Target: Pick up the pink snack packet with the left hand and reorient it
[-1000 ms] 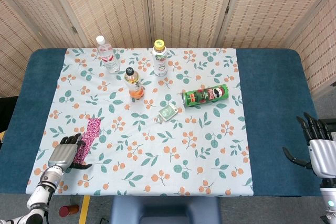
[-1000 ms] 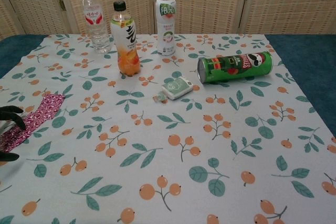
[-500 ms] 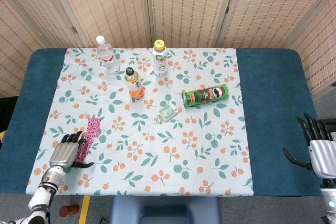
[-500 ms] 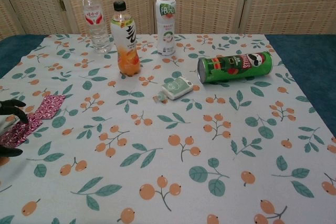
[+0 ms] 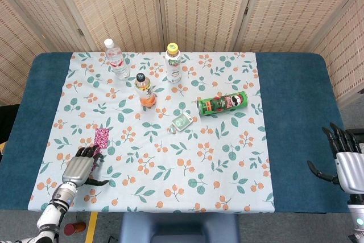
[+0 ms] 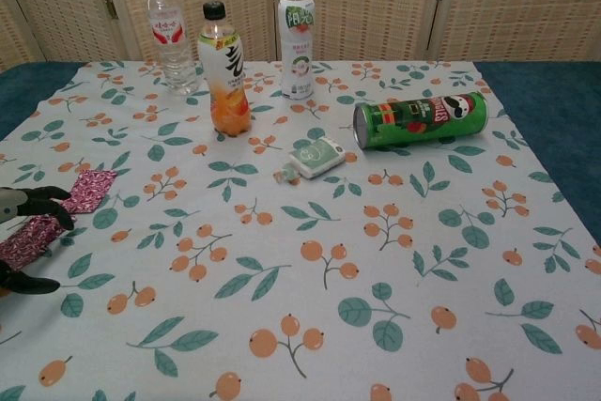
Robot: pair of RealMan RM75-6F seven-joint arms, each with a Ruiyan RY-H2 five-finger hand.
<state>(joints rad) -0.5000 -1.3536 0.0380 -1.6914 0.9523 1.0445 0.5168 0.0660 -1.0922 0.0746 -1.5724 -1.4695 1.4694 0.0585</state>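
Note:
Two pink snack packets lie flat, end to end, on the floral cloth near the table's front left. My left hand [image 5: 79, 169] [image 6: 26, 232] covers the nearer one. The dark fingertips [image 6: 52, 202] curl onto that packet's far end, while the thumb [image 6: 26, 284] lies on the cloth apart from it. Neither packet is not lifted. My right hand [image 5: 347, 166] hangs beyond the table's right front edge with its fingers spread and nothing in it; the chest view does not show it.
A green chip can [image 5: 223, 104] lies on its side at centre right, with a small green pack [image 5: 182, 122] beside it. Three bottles stand at the back: a clear one [image 5: 116, 59], an orange one [image 5: 145, 91] and a yellow-capped one [image 5: 173, 64].
My left hand has slid back toward the table's front edge along the nearer packet, and its fingers have curled more over it. The farther packet has stayed put. The right hand is still.

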